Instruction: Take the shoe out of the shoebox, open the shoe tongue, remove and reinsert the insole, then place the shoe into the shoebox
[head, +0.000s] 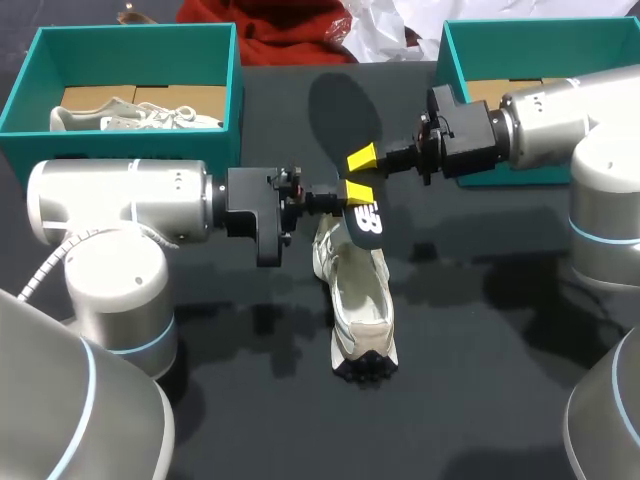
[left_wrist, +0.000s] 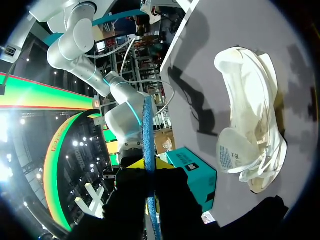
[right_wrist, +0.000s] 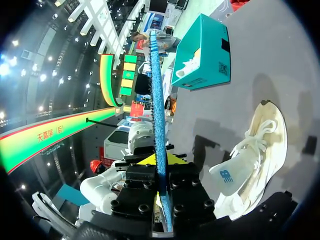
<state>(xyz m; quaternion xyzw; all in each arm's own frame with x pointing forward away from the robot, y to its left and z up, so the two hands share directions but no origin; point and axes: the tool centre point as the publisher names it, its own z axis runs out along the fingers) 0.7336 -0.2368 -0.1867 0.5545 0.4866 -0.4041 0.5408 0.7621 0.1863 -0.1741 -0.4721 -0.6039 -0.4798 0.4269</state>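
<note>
One insole (head: 367, 224) — partly behind yellow fingertips (head: 357, 190)

Centre: white mesh sneaker (head: 358, 300) on black surface (head: 480, 400); thin blue foam insole (head: 366, 222) above its toe end.
Rear left: teal cardboard shoebox (head: 237, 100), second white sneaker (head: 140, 118) inside.
Rear right: second teal shoebox (head: 452, 70).

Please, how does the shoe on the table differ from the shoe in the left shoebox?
The table shoe lies on the table, opening upward, tongue pulled out; the boxed shoe lies inside the left shoebox, apparently on its side. The table shoe runs towards the camera; the boxed shoe lies crosswise. Both are white, laced.
</note>
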